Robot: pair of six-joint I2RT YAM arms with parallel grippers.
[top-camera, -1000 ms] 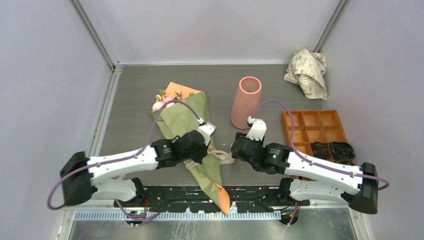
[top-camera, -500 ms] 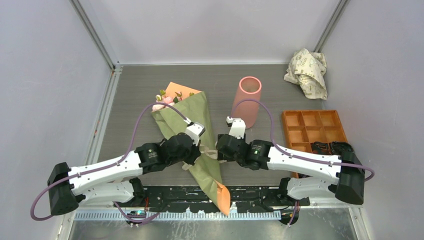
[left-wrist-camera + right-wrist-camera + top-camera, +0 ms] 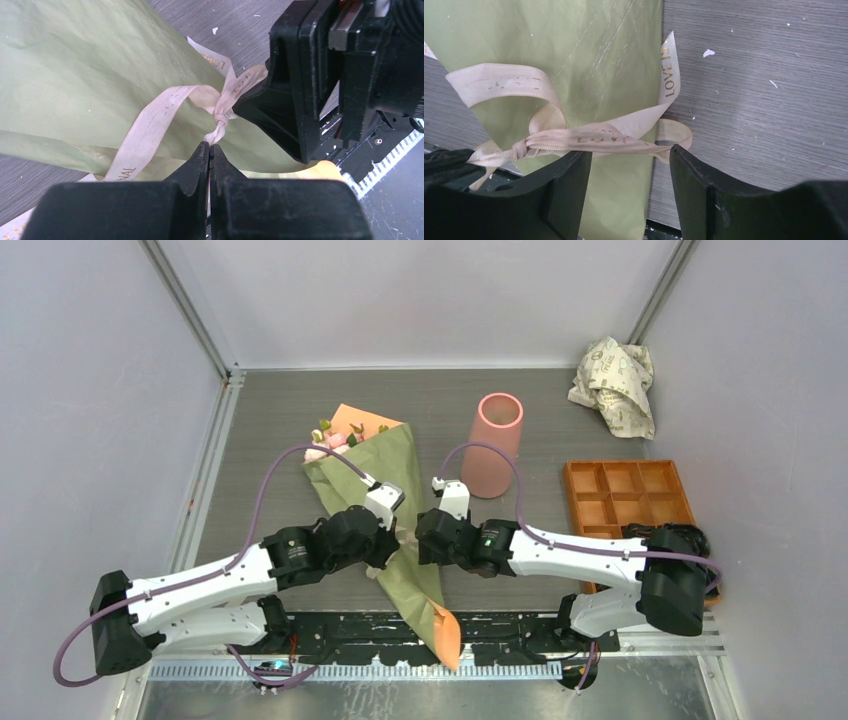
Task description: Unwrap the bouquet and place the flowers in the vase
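The bouquet [image 3: 385, 475], an olive-green and orange paper cone, lies on the table with its point toward the near edge. Pink flowers [image 3: 328, 443] peek out at its far wide end. A beige ribbon [image 3: 165, 102] is knotted round the cone. My left gripper [image 3: 210, 146] is shut on a short ribbon tail just below the knot. From the other side, my right gripper [image 3: 629, 155] stands open, and a ribbon strand [image 3: 589, 137] crosses just beyond its fingertips. The pink vase [image 3: 495, 445] stands upright behind the right gripper.
Crumpled cream printed paper [image 3: 615, 380] lies at the back right corner. An orange compartment tray [image 3: 625, 495] sits on the right, with black items [image 3: 665, 537] in its near cells. The right arm's purple cable loops in front of the vase.
The right gripper has travelled left, from in front of the vase to the ribbon knot. The left gripper shifted slightly left and nearer, still shut.
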